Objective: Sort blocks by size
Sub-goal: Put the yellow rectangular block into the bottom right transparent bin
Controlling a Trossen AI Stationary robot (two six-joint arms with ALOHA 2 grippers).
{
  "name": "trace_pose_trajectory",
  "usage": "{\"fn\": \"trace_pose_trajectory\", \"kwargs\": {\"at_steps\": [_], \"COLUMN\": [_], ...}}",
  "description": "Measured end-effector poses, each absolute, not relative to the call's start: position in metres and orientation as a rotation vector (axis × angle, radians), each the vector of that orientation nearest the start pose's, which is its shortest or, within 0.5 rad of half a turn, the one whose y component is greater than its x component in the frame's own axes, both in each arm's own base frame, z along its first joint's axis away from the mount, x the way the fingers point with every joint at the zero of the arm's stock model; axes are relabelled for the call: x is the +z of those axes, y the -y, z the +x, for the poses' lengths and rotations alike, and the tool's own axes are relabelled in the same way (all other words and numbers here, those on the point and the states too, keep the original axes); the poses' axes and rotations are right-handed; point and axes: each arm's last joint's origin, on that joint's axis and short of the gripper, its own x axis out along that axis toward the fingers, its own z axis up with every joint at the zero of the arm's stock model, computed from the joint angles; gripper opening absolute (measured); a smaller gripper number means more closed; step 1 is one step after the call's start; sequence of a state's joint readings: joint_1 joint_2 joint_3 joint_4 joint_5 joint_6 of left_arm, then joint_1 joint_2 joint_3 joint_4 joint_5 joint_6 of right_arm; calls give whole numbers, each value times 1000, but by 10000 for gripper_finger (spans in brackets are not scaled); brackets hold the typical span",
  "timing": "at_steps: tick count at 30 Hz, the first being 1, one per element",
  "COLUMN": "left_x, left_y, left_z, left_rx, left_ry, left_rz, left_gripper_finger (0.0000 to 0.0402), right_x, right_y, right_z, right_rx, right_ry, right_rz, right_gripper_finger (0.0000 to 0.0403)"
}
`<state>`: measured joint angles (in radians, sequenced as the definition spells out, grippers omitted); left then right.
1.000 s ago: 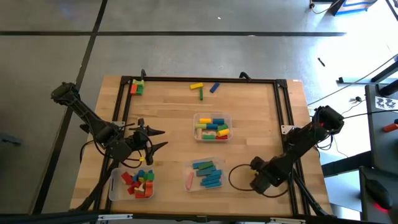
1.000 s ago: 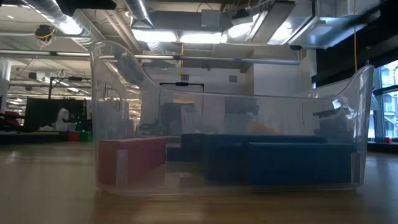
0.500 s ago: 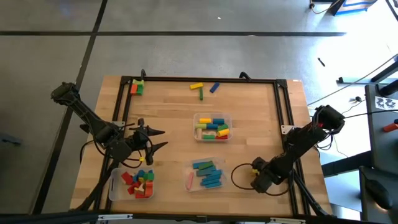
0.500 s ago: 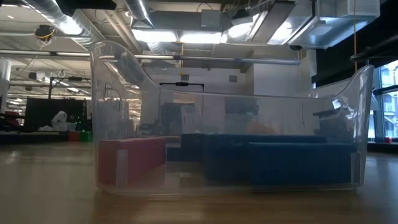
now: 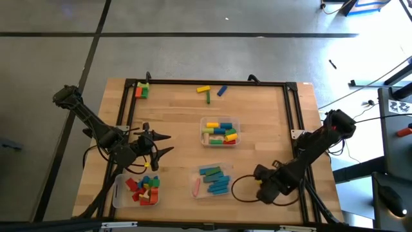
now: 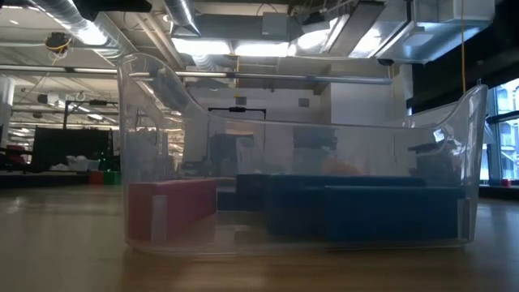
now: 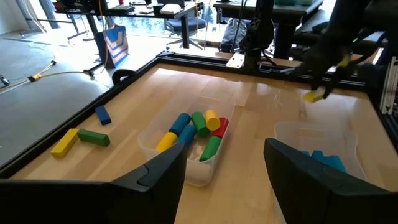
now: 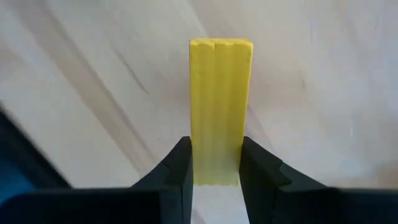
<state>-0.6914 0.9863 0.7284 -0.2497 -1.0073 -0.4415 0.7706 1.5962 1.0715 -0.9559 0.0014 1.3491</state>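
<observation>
I see blocks (image 5: 219, 132) sorted in three trays; three more (image 5: 207, 91) lie loose on the far counter. A yellow bar (image 8: 219, 106) sits clamped in my right tool (image 8: 214, 165).

1. You have open bare wood on the right half of the wooden table (image 5: 264, 116); the right gripper hangs low over its front part.
2. The clear plastic tray of mixed coloured blocks (image 5: 220, 132) sits mid-table, and the clear plastic tray of blue and green bars (image 5: 214, 180) lies nearer the front edge. A strip of bare wood runs between them.
3. The right gripper (image 8: 214, 177), clamped on a yellow bar (image 8: 220, 109), hangs low just beside the blue-bar tray's right side, crowding that approach.
4. The left gripper (image 7: 224, 165), fingers spread, blocks the left side above the clear plastic tray of red blocks (image 5: 138, 191).
5. Loose yellow, green and blue bars (image 5: 209, 91) lie near the far edge.
</observation>
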Motion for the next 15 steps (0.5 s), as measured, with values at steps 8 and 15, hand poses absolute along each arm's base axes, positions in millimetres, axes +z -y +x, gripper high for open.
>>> {"fn": "trace_pose_trajectory", "kwargs": {"at_steps": [8,15], "left_x": [279,279], "left_y": [108,108], "left_z": [169,169], "left_rx": [373,373], "left_ry": [-260,-260], "left_rz": [-51,-49], "left_gripper_finger": [210,210], "right_x": [250,264], "right_y": [-206,-209], "right_z": [226,256], "right_rx": [-238,-96], "right_ry": [-1134,-867], "right_rz": [354,224], "right_gripper_finger": [94,95]}}
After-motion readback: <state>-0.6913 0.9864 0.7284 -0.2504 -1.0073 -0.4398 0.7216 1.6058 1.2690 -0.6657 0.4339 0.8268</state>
